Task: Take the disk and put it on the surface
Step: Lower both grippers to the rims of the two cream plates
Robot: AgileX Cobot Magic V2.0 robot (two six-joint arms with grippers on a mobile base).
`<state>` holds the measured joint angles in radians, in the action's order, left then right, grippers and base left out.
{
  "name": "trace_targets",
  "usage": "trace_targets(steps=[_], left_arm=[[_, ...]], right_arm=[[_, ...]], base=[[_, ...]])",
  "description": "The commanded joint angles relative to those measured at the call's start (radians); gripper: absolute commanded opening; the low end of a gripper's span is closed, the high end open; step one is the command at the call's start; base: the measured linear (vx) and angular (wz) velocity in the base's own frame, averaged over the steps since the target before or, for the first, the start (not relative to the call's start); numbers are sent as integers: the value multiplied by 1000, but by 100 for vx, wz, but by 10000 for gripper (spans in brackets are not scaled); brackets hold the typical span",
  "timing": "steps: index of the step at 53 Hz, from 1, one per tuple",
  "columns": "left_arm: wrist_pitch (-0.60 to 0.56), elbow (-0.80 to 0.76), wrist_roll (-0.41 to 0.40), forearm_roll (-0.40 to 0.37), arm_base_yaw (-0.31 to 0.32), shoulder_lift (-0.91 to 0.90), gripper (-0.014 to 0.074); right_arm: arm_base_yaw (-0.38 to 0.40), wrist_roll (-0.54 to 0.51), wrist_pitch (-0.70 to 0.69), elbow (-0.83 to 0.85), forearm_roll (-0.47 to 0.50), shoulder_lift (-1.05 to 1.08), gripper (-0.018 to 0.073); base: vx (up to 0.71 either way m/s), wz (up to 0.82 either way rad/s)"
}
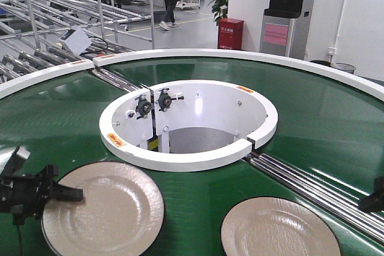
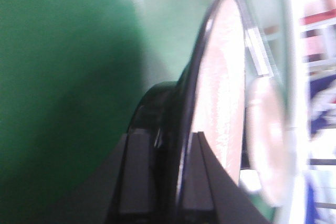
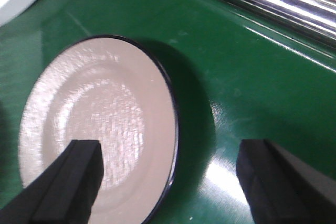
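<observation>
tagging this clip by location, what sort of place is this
Probably a factory floor or industrial test hall: a large green ring-shaped conveyor belt with two plates, long metal roller racks behind it, and a red fire-extinguisher box by the wall.

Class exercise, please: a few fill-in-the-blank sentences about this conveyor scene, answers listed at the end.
The belt under the left plate and right plate is ___.
The left gripper is shut on the left plate's ___.
The right gripper hovers ___ by the right plate.
The ring inside the belt is ___.
Answers: green; rim; open; white.
</observation>
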<state>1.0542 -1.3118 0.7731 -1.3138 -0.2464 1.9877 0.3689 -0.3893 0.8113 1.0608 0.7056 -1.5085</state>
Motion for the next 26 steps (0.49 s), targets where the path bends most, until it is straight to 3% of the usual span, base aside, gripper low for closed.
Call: trace_targets(steps=[1, 8, 17, 26], left_arm=[[98, -49, -8, -192, 5, -76, -10], [103, -56, -8, -238, 5, -76, -8], [99, -55, -8, -240, 5, -76, -8], [96, -55, -8, -240, 5, -76, -8]], right_arm=[[3, -77, -30, 35, 93, -36, 573], [3, -123, -13, 35, 178, -141, 573], [-1, -191, 5, 35, 289, -251, 573], [-80, -246, -27, 35, 363, -335, 565]], base=[[0, 0], [0, 0], [0, 0], [0, 0]])
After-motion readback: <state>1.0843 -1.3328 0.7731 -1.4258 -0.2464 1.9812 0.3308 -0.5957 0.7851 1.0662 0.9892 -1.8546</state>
